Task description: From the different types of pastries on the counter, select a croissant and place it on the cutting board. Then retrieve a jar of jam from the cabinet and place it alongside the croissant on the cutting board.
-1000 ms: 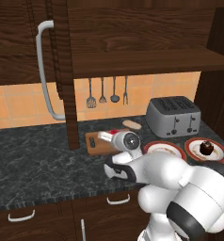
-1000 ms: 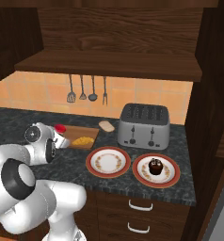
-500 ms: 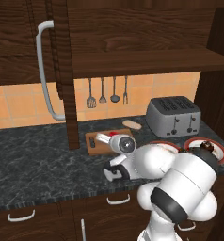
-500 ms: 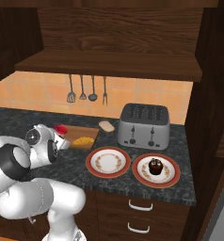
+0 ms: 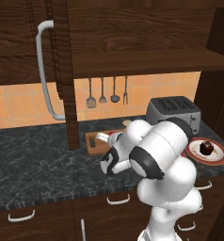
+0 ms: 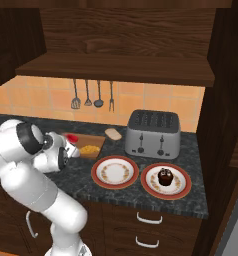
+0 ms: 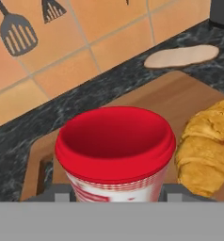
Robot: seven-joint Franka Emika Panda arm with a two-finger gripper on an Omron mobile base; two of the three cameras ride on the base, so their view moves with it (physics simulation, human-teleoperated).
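Observation:
My gripper [image 7: 115, 194] is shut on the jar of jam [image 7: 115, 143], a small jar with a red lid and a pale checked band. It hangs low over the handle end of the brown cutting board [image 7: 165, 99], left of the golden croissant [image 7: 208, 150] that lies on the board. Whether the jar touches the board I cannot tell. From the right base view the croissant [image 6: 90, 149] lies on the board [image 6: 95, 139] beside the hand [image 6: 73, 150]. The left base view has the board [image 5: 92, 141] partly hidden behind my arm. The cabinet door [image 5: 62, 70] stands open above the counter [image 5: 38, 160].
A pale bread roll [image 7: 182, 55] lies behind the board. A toaster [image 6: 152, 132] stands to the right. In front of it sit a bare red-rimmed plate [image 6: 115, 171] and a second plate [image 6: 183, 187] bearing a dark cupcake [image 6: 164, 176]. Utensils [image 6: 93, 95] hang on the tiled wall.
The hand has carried the jar a little to the left over the board. The arm's elbow has swung up and forward. The gripper has stayed shut on the jar.

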